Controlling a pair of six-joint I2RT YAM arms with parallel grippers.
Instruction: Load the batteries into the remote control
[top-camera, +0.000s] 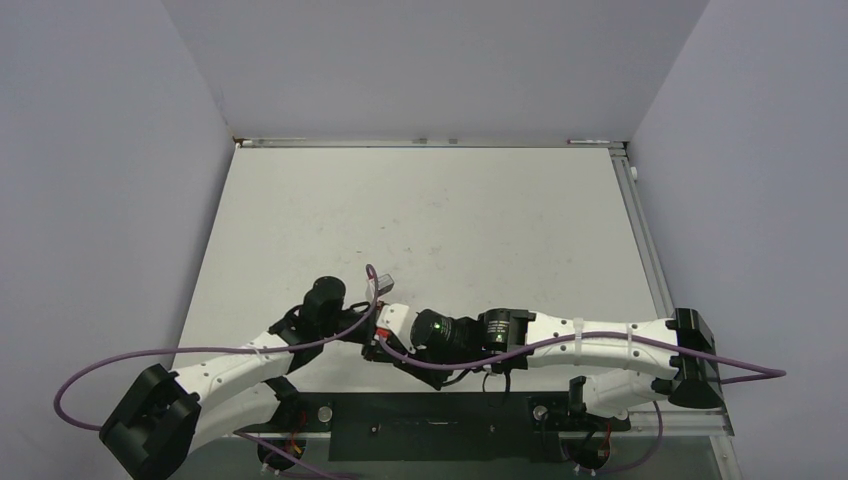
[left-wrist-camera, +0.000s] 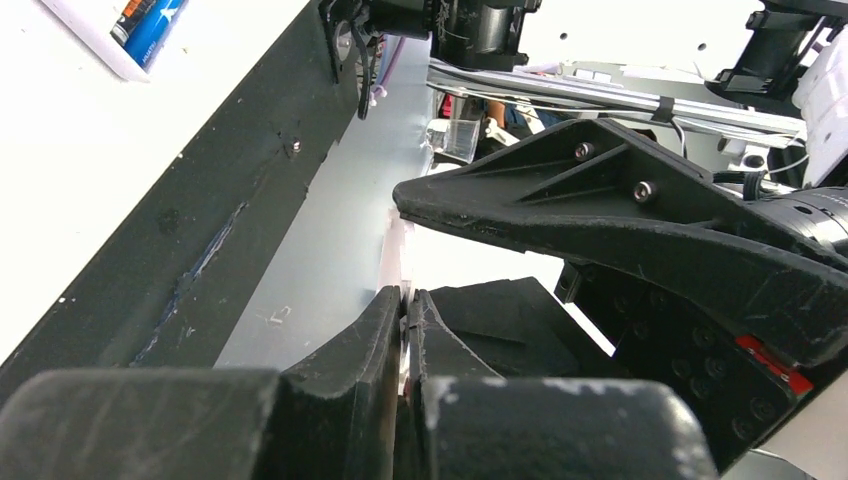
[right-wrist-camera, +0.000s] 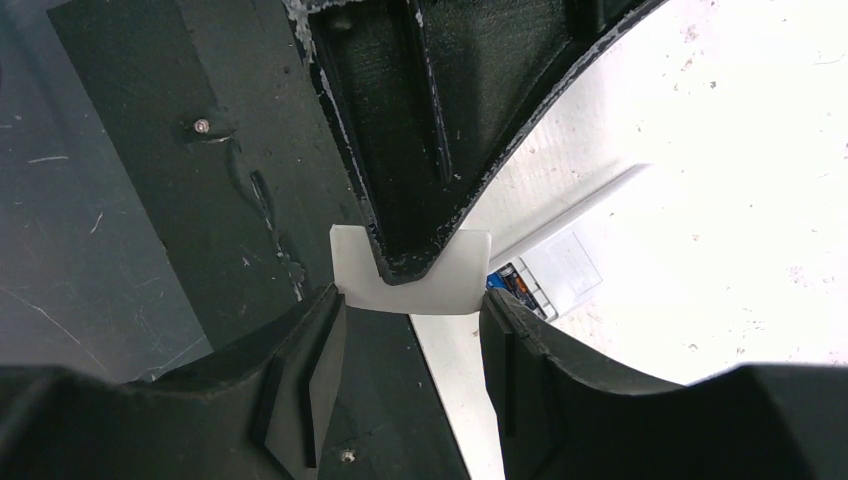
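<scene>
The left claw (left-wrist-camera: 405, 330) pinched a thin white cover (right-wrist-camera: 410, 275) edge-on; the right claw (right-wrist-camera: 412, 350) stood spread around it. Best held square.

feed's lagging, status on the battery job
Left gripper shut on thin white piece. Right gripper flanks same piece, grip unclear. Blue battery sits in remote control.

Sm. white plastic sq. (right-wrist-camera: 412, 278) over dark baseplate (right-wrist-camera: 130, 130).
</scene>
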